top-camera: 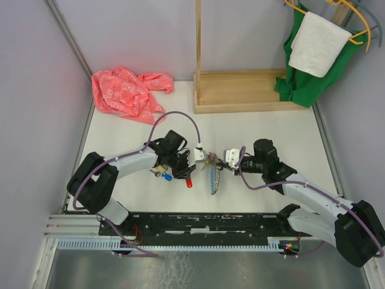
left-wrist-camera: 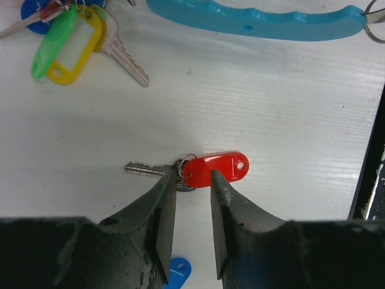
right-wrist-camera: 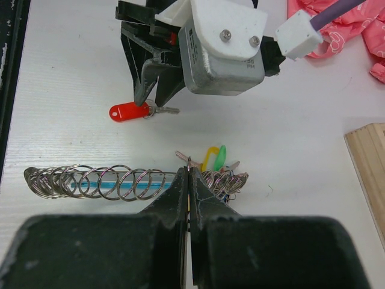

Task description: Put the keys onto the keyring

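Observation:
A silver key with a red tag (left-wrist-camera: pixel 219 168) lies flat on the white table (left-wrist-camera: pixel 271 120). My left gripper (left-wrist-camera: pixel 192 174) stands open just over it, its fingertips either side of the tag's ring end; the same gripper (right-wrist-camera: pixel 150 99) shows in the right wrist view. A blue tag (left-wrist-camera: pixel 178 271) lies beneath its fingers. The keyring (right-wrist-camera: pixel 96 182), grey coiled metal with a light-blue sleeve (left-wrist-camera: pixel 258 21), lies to the right, with yellow-tagged (right-wrist-camera: pixel 210 158) and green-tagged (right-wrist-camera: pixel 221 155) keys bunched at one end. My right gripper (right-wrist-camera: pixel 189 164) is shut on the keyring's thin wire.
A crumpled pink bag (top-camera: pixel 126 93) lies at the back left. A wooden stand (top-camera: pixel 240 90) sits at the back middle, with a green cloth (top-camera: pixel 304 84) and a white towel (top-camera: pixel 317 42) hanging at the back right. A black rail (top-camera: pixel 198 221) runs along the near edge.

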